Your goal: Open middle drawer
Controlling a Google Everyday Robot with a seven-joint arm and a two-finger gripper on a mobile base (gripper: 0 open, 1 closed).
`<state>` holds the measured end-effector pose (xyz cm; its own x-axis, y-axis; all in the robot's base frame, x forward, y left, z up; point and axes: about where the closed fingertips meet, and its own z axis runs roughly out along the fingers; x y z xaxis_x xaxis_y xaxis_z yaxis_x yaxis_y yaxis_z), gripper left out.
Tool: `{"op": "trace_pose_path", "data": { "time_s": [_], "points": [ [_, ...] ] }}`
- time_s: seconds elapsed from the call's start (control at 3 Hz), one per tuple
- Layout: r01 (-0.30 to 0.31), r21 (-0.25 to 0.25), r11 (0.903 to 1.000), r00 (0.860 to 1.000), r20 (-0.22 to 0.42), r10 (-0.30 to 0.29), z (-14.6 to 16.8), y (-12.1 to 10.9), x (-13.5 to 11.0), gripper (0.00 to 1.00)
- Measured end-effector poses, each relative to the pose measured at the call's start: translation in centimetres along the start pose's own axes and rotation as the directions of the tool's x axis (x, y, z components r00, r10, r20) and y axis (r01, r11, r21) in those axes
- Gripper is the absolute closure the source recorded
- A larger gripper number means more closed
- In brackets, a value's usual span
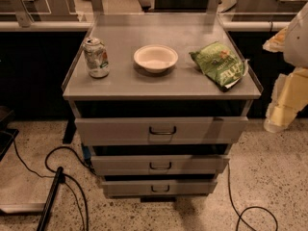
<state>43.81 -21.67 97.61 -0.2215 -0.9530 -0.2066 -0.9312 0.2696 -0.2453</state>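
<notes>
A grey cabinet (161, 88) with three stacked drawers stands in the middle of the view. The middle drawer (125, 165) is the second one, a low grey front with a small dark loop handle (160, 166). Only its front panel shows; its tray is hidden. Above it is the taller top drawer (115, 130), below it the narrower bottom drawer (125, 187). My gripper (285, 105) hangs at the right edge of the view, pale yellow below a white arm part. It is to the right of the cabinet, higher than the top drawer, and touches nothing.
On the cabinet top stand a drink can (96, 57) at the left, a white bowl (155, 58) in the middle and a green chip bag (219, 64) at the right. Black cables (67, 177) lie on the speckled floor at both sides. A rail (38, 26) runs behind.
</notes>
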Motion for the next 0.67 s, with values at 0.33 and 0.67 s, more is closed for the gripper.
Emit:
{"op": "trace_pose_path", "data": {
  "time_s": [0.33, 0.67],
  "points": [
    [0.0, 0.004, 1.0, 1.0, 0.002, 0.0, -0.1, 0.0, 0.0, 0.0],
    [0.012, 0.017, 0.9998, 1.0, 0.022, -0.012, 1.2, 1.1, 0.4, 0.0]
  ]
}}
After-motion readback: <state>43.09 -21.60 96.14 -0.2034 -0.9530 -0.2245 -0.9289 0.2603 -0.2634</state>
